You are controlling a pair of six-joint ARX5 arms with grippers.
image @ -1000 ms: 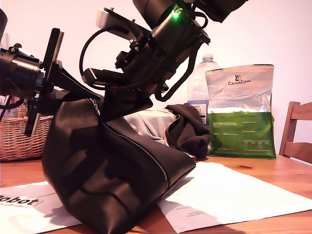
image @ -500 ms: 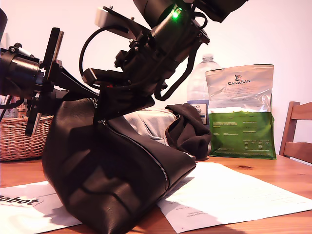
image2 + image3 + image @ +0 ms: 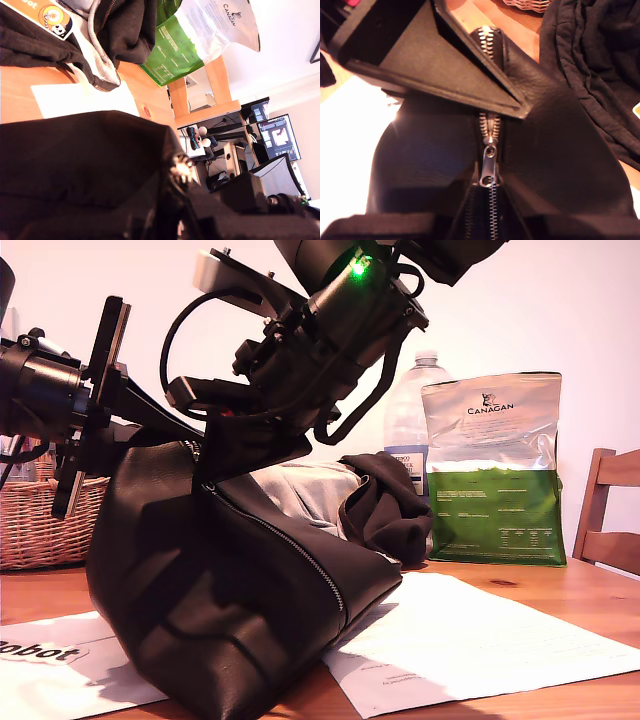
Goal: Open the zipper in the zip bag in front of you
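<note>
Zipper (image 3: 490, 127) pull tab loose between my second end effector (image 3: 488, 181) fingers atop zip bag (image 3: 230, 610); first end effector state unclear.

Second gripper (image 3: 205, 485) at zipper (image 3: 275, 535) pull, slightly uphill (tiny shift).

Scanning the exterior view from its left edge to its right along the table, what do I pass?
Wicker basket → zip bag → grey and black garments → water bottle → CANAGAN pouch → wooden chair.
</note>
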